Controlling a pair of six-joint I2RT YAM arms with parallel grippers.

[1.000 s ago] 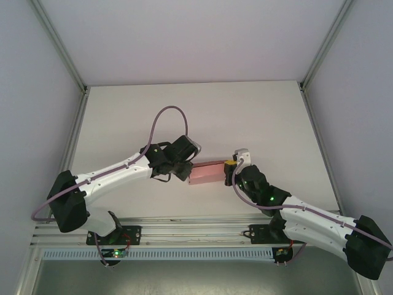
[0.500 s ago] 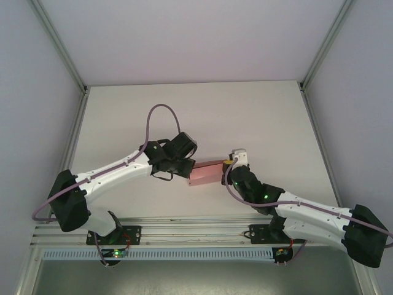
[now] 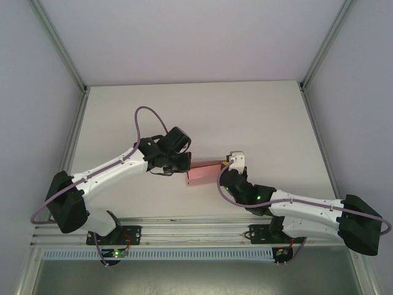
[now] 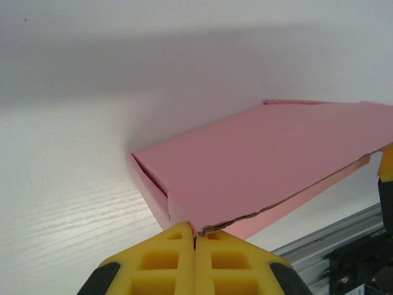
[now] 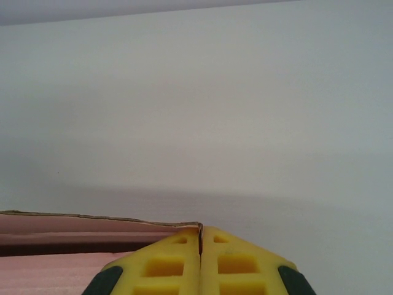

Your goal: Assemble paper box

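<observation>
The pink paper box [image 3: 203, 174] is a small flat rectangular box held up above the white table between my two arms. My left gripper [image 3: 187, 163] is shut on the box's left corner; in the left wrist view its yellow fingertips [image 4: 195, 236] pinch a raw card edge of the box [image 4: 258, 153]. My right gripper [image 3: 226, 165] is shut on the box's right end; in the right wrist view a thin card edge [image 5: 123, 220] runs into the closed tips [image 5: 201, 232].
The white table [image 3: 245, 117] spreads far behind the box. A metal rail [image 3: 184, 230] runs along the near edge by the arm bases, seen also as the rail [image 4: 344, 239] beyond the box. Grey walls and frame posts [image 3: 61, 49] close in the sides.
Both grippers and the box have shifted left. The left wrist has pulled back leftward and the right arm has stretched further left.
</observation>
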